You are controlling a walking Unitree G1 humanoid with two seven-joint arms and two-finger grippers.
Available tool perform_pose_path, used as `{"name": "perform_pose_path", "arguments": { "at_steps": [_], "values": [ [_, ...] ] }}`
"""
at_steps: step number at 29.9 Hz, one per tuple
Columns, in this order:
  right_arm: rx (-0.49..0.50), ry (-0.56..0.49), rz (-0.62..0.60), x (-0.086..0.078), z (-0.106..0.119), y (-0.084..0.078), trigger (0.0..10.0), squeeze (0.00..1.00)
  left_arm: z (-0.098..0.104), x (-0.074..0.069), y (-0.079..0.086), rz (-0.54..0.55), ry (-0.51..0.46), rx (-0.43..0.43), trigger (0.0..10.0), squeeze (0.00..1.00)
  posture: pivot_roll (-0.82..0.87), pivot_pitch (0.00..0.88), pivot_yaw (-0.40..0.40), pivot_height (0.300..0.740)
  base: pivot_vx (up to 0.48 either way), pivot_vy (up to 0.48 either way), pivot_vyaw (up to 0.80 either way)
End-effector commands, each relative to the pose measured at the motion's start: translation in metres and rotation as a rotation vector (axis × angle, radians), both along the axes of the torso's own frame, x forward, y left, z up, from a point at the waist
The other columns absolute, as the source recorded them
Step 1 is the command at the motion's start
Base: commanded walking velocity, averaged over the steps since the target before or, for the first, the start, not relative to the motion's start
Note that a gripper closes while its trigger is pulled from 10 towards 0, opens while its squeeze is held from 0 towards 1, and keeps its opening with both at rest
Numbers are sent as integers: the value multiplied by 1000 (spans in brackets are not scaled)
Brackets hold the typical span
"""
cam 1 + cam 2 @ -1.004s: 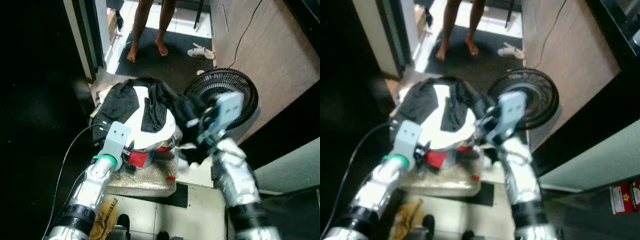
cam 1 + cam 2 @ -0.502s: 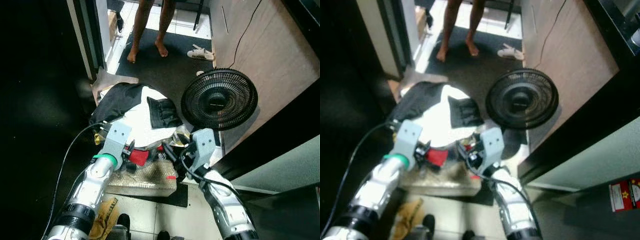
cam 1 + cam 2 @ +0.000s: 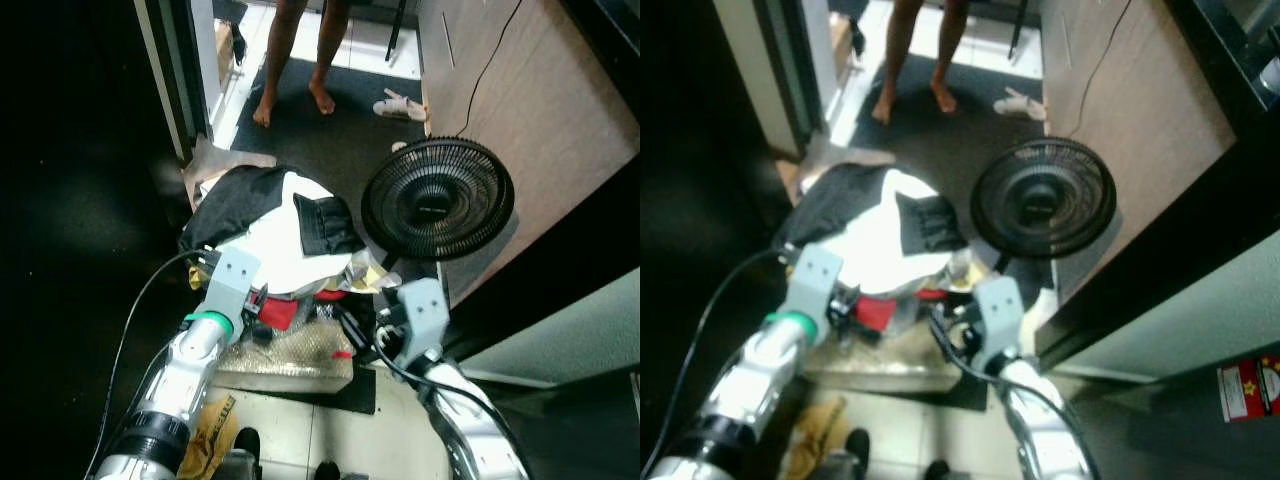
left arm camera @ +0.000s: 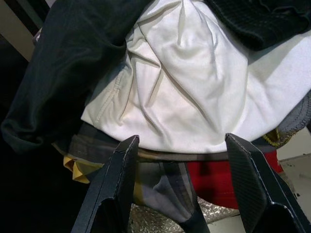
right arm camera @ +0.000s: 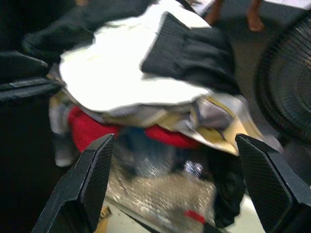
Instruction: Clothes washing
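A heap of clothes sits on a foil-covered box (image 3: 290, 362): a white garment (image 3: 285, 250) on top, a black garment (image 3: 238, 200) over its far left, a black ribbed piece (image 3: 325, 225) on the right, and red cloth (image 3: 285, 312) underneath. My left gripper (image 3: 262, 312) is at the heap's near left edge. In the left wrist view its fingers (image 4: 114, 194) stand wide open around the white garment (image 4: 194, 97) and red cloth (image 4: 218, 182). My right gripper (image 3: 352, 318) is low at the near right side, open, with its fingers (image 5: 85, 187) apart and holding nothing.
A black floor fan (image 3: 438, 200) stands just right of the heap, against a wooden wall (image 3: 540, 110). A person's bare legs (image 3: 300, 60) stand on the dark mat beyond, with slippers (image 3: 403, 105) nearby. A door frame (image 3: 175, 70) rises on the left. White floor tiles (image 3: 400, 440) lie below.
The right gripper, raised by the fan amid black cloth a second ago, has come down to the heap's near right side. The black cloth now lies on the heap. The left arm has stayed put.
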State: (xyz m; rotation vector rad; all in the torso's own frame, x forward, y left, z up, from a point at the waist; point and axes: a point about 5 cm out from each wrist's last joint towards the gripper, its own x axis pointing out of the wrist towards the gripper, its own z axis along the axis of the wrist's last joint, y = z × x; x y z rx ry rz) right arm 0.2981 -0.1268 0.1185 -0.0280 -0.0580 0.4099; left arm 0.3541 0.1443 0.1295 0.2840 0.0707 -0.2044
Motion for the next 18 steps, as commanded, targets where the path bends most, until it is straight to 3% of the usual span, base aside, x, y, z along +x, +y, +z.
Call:
{"name": "perform_pose_path", "arguments": {
  "at_steps": [1,3,8,11,14,18],
  "values": [
    [-46,76,-53,-7,-20,-13,10000,0,-13,-4,-2,-3,46,-8,10000,0,60,265,-32,740,0,0,0],
    [-78,94,-110,-5,-27,-22,10000,0,-14,-2,-1,1,48,-9,10000,0,57,257,-28,740,0,0,0],
    [-62,18,-185,14,-7,-25,10000,0,-8,1,-2,7,35,-21,10000,0,56,213,-17,740,0,0,0],
    [-8,-49,-183,24,11,-19,10000,0,1,0,-2,0,-3,-48,10000,0,56,186,-15,740,0,0,0],
    [128,-121,-165,29,33,-6,10000,0,16,-5,0,13,-75,-95,10000,0,59,145,-14,740,0,0,0],
    [181,-153,-139,28,40,8,10000,0,28,-9,5,54,-133,-141,10000,0,68,108,-14,740,0,0,0]
  ]
}}
